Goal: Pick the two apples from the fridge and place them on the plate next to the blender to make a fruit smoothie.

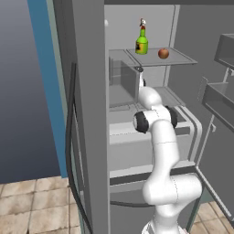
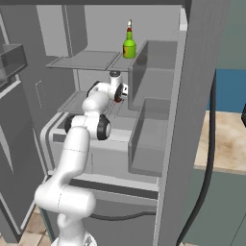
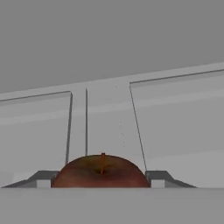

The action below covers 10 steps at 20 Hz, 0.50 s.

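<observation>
One apple (image 3: 101,171) sits directly between the two dark fingertips (image 3: 43,178) in the hand view, stem up, the tips flanking it closely on both sides; whether they actually press on it I cannot tell. The gripper (image 3: 101,181) is inside the fridge (image 1: 87,114), at the level of the middle shelf (image 2: 72,103), with the white arm (image 1: 162,151) reaching in through the open front. A second apple (image 1: 163,53) rests on the upper shelf (image 1: 183,58), near a green bottle (image 1: 142,42) but apart from it.
</observation>
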Motion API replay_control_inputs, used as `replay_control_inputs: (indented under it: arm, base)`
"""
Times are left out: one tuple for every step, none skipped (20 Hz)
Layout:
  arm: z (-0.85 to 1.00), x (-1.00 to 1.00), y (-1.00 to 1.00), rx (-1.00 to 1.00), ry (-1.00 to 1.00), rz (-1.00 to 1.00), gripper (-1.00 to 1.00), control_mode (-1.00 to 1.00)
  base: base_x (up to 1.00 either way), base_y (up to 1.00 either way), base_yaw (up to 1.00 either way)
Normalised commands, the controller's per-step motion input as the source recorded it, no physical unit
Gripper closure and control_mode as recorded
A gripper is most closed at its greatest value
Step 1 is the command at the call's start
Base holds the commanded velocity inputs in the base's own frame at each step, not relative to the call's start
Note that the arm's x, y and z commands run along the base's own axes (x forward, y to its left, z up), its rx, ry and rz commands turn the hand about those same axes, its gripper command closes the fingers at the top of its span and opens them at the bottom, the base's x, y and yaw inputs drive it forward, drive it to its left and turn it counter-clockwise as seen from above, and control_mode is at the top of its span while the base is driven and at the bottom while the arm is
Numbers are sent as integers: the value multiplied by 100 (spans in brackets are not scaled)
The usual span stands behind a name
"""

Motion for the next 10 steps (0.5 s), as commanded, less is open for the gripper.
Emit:
replay_control_inputs:
  arm:
    - [-93,-39,-29,4,-25,0,100,-100]
    - [-96,-40,-31,4,-25,0,100,-100]
    - [-95,-40,-31,5,-25,-1,100,-100]
    - [-96,-43,-30,4,-27,-1,100,-100]
    - [-87,-49,-31,5,-27,0,100,-100]
    - [-61,-58,-33,11,-26,-1,100,-100]
    - [-26,-75,-21,13,-20,-4,100,-100]
    - [0,-100,-27,15,-17,-7,100,-100]
    - [4,-100,-33,11,-12,-1,100,-100]
    - [29,-100,-24,4,-3,0,100,-100]
  base:
    - [0,0,0]
    - [0,0,0]
    - [0,0,0]
    - [0,0,0]
    - [0,0,0]
    - [0,0,0]
    - [0,0,0]
    - [0,0,0]
    - [0,0,0]
    - [0,0,0]
